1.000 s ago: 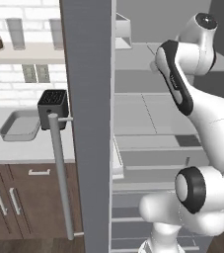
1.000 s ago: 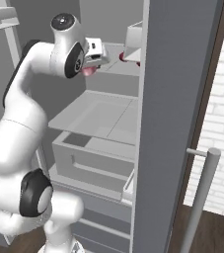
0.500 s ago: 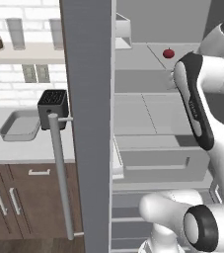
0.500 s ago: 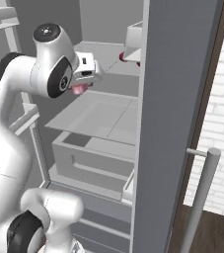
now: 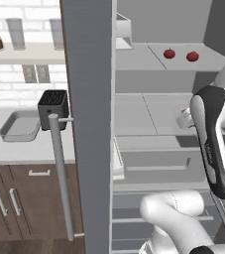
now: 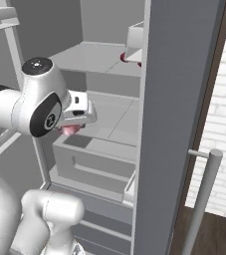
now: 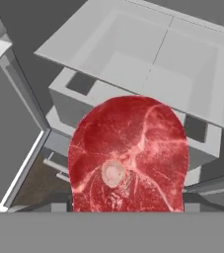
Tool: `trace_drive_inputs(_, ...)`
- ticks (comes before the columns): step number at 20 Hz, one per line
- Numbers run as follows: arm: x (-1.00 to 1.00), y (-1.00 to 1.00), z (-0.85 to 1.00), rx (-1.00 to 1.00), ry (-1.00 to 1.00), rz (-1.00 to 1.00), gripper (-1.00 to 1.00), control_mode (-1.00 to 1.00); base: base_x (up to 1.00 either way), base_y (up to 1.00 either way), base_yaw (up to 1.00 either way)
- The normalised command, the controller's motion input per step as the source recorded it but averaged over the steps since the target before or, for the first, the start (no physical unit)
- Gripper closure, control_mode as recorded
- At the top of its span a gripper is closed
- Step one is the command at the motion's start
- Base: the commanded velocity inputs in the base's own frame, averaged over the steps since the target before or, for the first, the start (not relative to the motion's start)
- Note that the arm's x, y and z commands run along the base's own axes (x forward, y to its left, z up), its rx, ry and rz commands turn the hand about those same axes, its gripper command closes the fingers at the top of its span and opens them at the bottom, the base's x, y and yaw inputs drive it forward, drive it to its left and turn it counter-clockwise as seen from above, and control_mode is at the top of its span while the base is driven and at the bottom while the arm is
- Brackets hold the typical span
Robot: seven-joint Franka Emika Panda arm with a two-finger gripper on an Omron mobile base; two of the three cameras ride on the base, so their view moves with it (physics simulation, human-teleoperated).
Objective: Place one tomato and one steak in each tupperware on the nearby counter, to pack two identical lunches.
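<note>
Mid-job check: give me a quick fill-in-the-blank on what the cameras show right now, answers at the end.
1. The gripper holds a raw red marbled ____.
2. Two round red tomatoes sit on the open fridge's ____ shelf.
3. On the pale grey-white counter, the shallow grey tupperware lies beside a ____ toaster.

Missing words: steak; upper; black

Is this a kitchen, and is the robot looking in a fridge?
Yes, it looks like a kitchen. The open fridge has two tomatoes on a shelf, the gripper holds a raw steak, and a counter over brown cabinets stands beside it.
</note>
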Motion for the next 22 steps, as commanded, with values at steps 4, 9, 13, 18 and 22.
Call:
trace_drive_inputs(4,-1.0,0.02,-0.5,0.01,0.11,0.0,1.0,-1.0,0.0,0.0,0.0)
trace_drive_inputs(9,-1.0,0.0,0.13,0.05,-0.11,0.0,1.0,-1.0,0.0,0.0,0.0)
trace_drive_inputs(13,-1.0,0.0,0.0,0.03,-0.11,0.0,1.0,-1.0,0.0,0.0,0.0)
trace_drive_inputs(18,-0.3,0.0,0.12,0.0,-0.08,-0.01,1.0,-1.0,0.0,0.0,0.0)
trace_drive_inputs(22,0.05,0.0,0.04,0.0,-0.01,0.0,1.0,1.0,-0.32,0.01,0.0)
